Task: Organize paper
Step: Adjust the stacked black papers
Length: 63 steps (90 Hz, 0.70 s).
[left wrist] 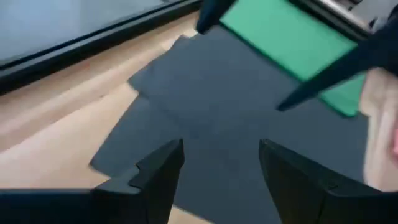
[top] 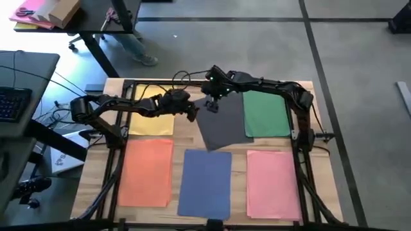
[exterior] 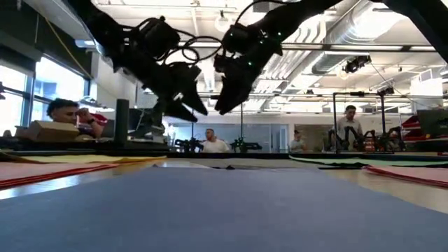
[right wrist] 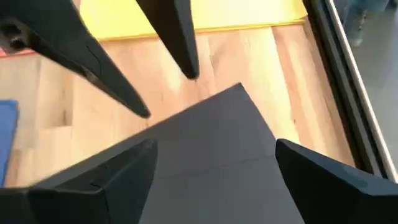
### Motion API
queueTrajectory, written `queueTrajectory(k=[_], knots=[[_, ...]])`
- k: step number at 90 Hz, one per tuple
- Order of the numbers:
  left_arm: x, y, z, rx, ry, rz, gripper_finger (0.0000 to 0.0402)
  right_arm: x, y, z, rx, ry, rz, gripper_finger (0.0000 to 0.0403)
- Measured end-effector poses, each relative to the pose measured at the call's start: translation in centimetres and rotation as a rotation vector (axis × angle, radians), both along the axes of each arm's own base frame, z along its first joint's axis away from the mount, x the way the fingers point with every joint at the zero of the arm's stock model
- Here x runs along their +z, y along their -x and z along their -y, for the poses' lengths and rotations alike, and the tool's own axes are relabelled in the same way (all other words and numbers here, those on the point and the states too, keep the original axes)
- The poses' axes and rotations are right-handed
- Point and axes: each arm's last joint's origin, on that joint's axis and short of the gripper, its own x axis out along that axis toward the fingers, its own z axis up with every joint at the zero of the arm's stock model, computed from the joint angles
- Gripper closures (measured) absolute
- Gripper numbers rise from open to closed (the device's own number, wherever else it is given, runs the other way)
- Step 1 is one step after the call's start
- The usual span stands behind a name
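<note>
Dark grey paper [top: 225,122] lies flat in the far middle of the table, skewed, its sheets fanned apart [left wrist: 186,93]. Its right edge reaches the green paper [top: 266,114]. Yellow paper [top: 153,115] lies at the far left, orange [top: 148,172], blue [top: 205,183] and pink [top: 273,183] paper along the near side. My left gripper [top: 194,114] hangs open above the grey paper's left corner [right wrist: 239,93]. My right gripper [top: 210,106] hangs open just beside it, above the same sheets. In the low view both grippers [exterior: 199,110] [exterior: 222,108] are clear of the table.
A dark frame [top: 122,138] borders the table on the left, right and far sides. A desk with a keyboard [top: 13,102] stands to the left of the table. A cardboard box [top: 61,9] with pink paper lies on a far table. A person's feet [top: 144,59] show beyond the far edge.
</note>
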Motion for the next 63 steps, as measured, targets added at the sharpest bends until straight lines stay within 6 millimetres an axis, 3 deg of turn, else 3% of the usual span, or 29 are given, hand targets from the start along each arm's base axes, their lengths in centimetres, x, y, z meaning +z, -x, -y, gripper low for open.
queueTrajectory(k=[20,32,48,63], knots=[[-0.6,0.9,0.3,0.017,0.052,-0.155,0.0200,-0.1,1.9,-0.2,0.037,-0.057,-0.197,0.0091],[-2.0,1.2,0.5,0.092,0.177,-0.211,0.0200,-2.0,2.8,-0.2,0.022,-0.102,-0.265,0.0091],[-4.6,0.7,0.9,0.049,0.336,-0.268,0.0200,-5.0,3.6,-0.5,0.013,-0.121,-0.293,0.0091],[-5.9,-0.5,1.9,-0.016,0.349,-0.256,0.0200,-7.1,4.0,-1.6,0.038,-0.067,-0.353,0.0091]])
